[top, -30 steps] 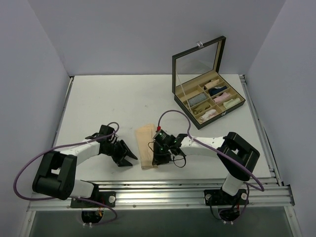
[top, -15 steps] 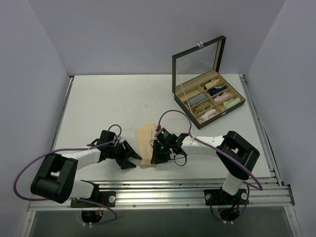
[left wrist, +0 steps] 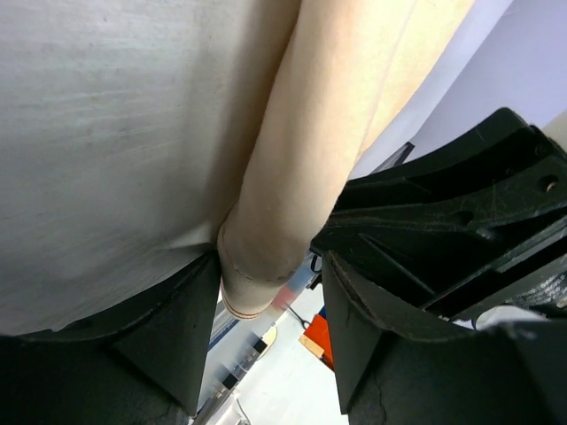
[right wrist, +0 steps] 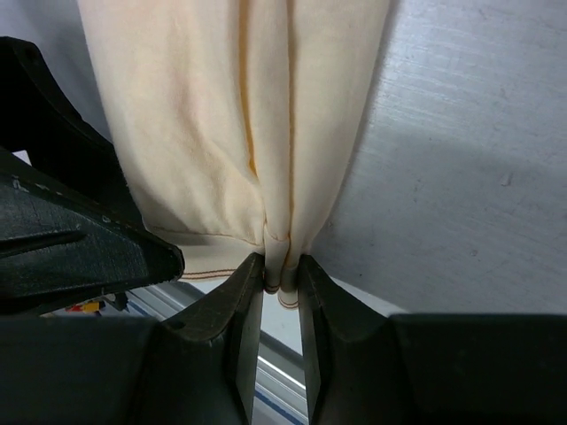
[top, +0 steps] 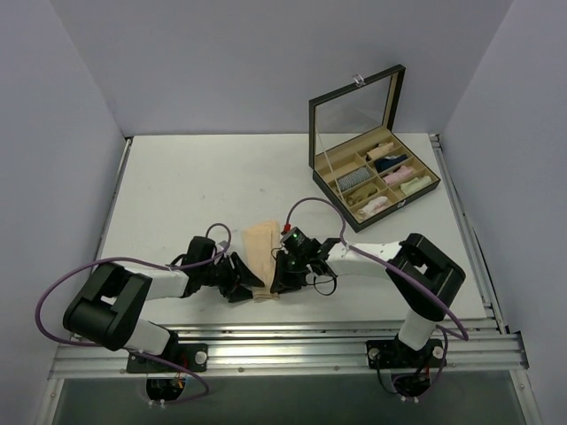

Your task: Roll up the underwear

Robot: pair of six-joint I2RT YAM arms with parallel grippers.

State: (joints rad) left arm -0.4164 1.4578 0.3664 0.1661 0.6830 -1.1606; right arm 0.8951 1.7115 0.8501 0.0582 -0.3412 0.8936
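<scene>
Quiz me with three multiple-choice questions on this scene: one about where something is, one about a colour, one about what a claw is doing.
1. Where is the underwear?
A on the floor
B hanging on a wall
C on the table, its near end between the left gripper and the right gripper

2. What colour is it?
A pale peach-beige
B dark blue
C green

3. What is the right gripper doing?
A hovering wide open
B pinching the underwear's near hem
C holding a cup

Answers:
1 C, the top view shows it lying there with both claws at its near end.
2 A, both wrist views show that cloth.
3 B, its wrist view shows the hem clamped between the fingers.
</scene>
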